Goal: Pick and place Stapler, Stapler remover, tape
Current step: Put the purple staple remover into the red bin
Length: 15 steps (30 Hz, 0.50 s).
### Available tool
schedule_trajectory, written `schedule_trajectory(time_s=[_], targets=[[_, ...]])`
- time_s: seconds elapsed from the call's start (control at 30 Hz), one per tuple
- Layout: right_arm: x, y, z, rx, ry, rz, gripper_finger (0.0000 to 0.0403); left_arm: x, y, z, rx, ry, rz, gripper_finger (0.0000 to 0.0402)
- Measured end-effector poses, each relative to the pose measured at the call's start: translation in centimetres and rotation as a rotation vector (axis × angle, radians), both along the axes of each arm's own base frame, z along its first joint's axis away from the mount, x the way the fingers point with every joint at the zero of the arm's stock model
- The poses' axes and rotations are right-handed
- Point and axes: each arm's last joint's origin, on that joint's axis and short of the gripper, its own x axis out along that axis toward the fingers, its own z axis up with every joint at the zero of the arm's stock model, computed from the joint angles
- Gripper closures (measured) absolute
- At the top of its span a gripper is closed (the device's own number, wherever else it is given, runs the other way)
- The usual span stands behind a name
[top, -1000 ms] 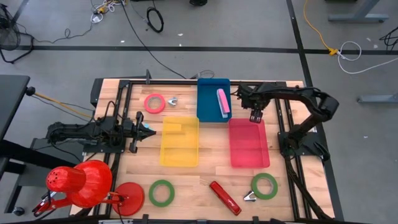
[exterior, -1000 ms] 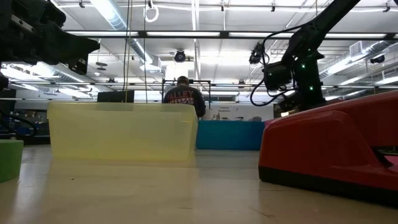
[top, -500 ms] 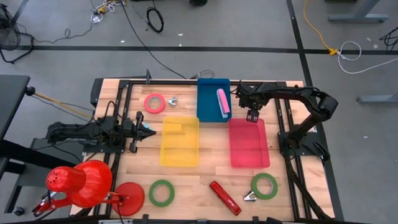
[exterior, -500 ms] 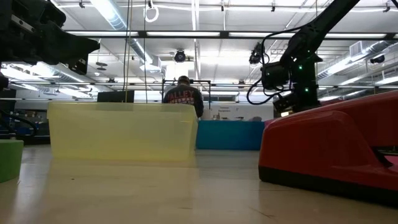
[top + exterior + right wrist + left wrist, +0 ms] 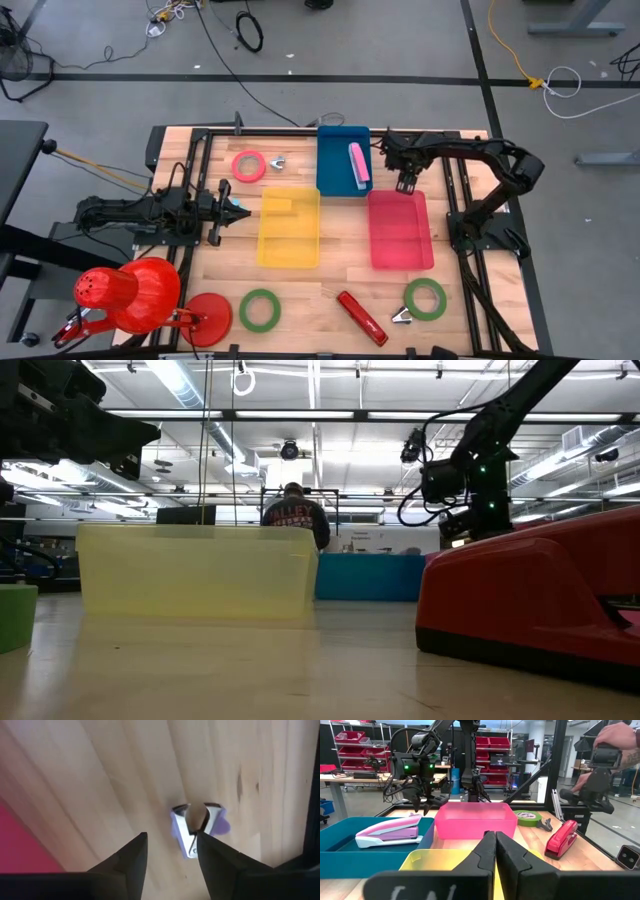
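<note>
Since a second ago, right gripper [image 5: 407, 186] shifted slightly back, hovering beside the pink bin's [image 5: 399, 243] far edge over a purple remover [image 5: 197, 829], fingers [image 5: 129, 856] apart, holding nothing. Left gripper [image 5: 243, 210] shut, empty, well left of that bin. Counted: two staplers, pink [image 5: 358, 161] and red [image 5: 361, 317]; three tape rolls; three bins.
</note>
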Motion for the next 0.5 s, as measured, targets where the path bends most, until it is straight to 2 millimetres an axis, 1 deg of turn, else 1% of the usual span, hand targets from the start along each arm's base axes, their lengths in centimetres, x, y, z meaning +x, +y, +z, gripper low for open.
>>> schedule_trajectory(time_s=[0.17, 0.37, 0.5], targets=[[-0.5, -0.5, 0.0, -0.001, -0.002, -0.049, 0.0229, 0.0, 0.0, 0.0, 0.0, 0.0, 0.0, 0.0385], [-0.2, -1.6, 1.2, -0.031, -0.049, -0.121, 0.0229, 0.0, 0.0, 0.0, 0.0, 0.0, 0.0, 0.0385], [-0.7, -2.3, 1.3, -0.041, -0.059, -0.176, 0.0233, 0.0, 0.0, 0.0, 0.0, 0.0, 0.0, 0.0385]])
